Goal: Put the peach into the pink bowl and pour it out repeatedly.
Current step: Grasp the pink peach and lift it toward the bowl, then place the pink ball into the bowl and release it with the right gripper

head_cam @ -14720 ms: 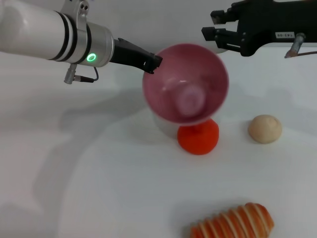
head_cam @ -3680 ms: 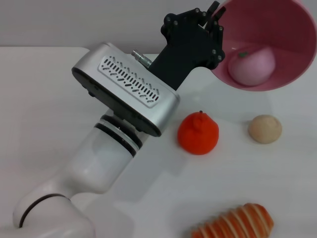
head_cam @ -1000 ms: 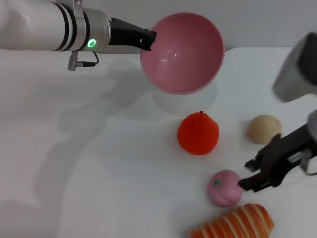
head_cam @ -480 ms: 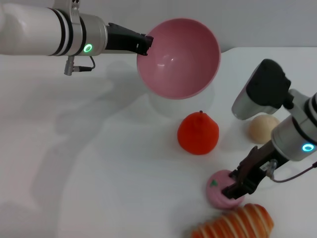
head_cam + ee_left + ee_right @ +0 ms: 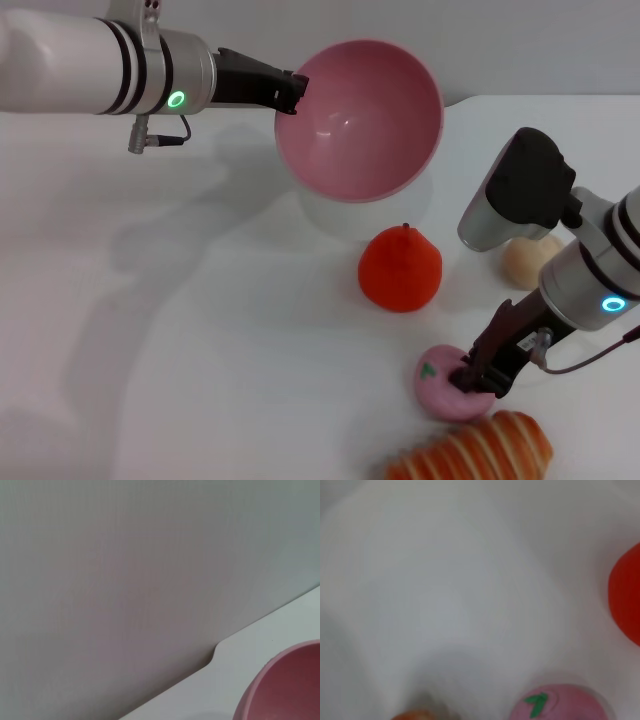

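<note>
My left gripper (image 5: 292, 92) is shut on the rim of the pink bowl (image 5: 362, 122), which it holds raised above the table's far side. The bowl is tilted with its empty inside facing me; an edge of it shows in the left wrist view (image 5: 287, 685). The peach (image 5: 438, 385) lies on the table at the front right, its green leaf mark up. My right gripper (image 5: 478, 378) is down on the peach's right side, touching it. The right wrist view shows the peach (image 5: 560, 706) close below.
An orange-red fruit (image 5: 400, 268) stands between the bowl and the peach. A beige ball (image 5: 522, 262) sits partly behind my right arm. A striped orange-and-white bread (image 5: 470, 450) lies just in front of the peach. The white table's far edge (image 5: 215, 655) meets a grey wall.
My right arm swung in from the right and came down onto the peach. The left arm shifted the bowl slightly higher and left, then held still. The peach has gone from the bowl to the table.
</note>
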Robot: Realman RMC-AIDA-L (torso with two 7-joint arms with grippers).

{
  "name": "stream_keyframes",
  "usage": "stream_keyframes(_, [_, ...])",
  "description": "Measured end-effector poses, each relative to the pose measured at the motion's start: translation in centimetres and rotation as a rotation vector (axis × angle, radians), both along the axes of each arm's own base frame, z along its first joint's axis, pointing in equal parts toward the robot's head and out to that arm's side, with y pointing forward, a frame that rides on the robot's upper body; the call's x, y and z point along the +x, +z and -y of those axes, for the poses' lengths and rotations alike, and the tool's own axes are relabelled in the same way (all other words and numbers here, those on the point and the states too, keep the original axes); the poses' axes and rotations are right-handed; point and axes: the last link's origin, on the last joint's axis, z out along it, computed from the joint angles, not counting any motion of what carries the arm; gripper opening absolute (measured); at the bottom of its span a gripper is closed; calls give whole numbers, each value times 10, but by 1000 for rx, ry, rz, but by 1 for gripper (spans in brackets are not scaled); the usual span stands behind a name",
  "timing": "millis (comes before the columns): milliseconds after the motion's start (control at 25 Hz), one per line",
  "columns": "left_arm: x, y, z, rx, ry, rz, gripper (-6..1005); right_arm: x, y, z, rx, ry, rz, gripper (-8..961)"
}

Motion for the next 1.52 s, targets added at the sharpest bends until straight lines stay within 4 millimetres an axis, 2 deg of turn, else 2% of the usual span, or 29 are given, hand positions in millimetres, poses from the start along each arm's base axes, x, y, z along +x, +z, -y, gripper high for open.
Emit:
stream_keyframes(120, [-1,0,0,-2,2,-1,136,-6,5,3,-4,14,-13,164])
stream_keyframes(240, [-2,0,2,-15,9,-2,137,-25,24,9,12,54,-82,31])
stream_keyframes(440, [-8,2,3,-31,26,-25,138,-80,86,18,145,227,-207,56])
stream_keyframes(640, [-7,0,8,-66,29,-32,139,-125,144,13,398,400,-270,81])
stream_keyframes(800, [-5,-3,13,-102,28,-36,139,-129,146,-1,459,405,-304,101])
stream_keyframes(1240, [-1,-7,16,-124,28,-37,141,-109,87,-50,403,299,-279,156])
stream_keyframes(1440, [-1,-7,16,-125,27,-38,142,-109,87,-52,433,312,-291,181])
stream_keyframes(1520, [-2,-7,16,-123,29,-37,143,-109,89,-52,446,316,-296,221])
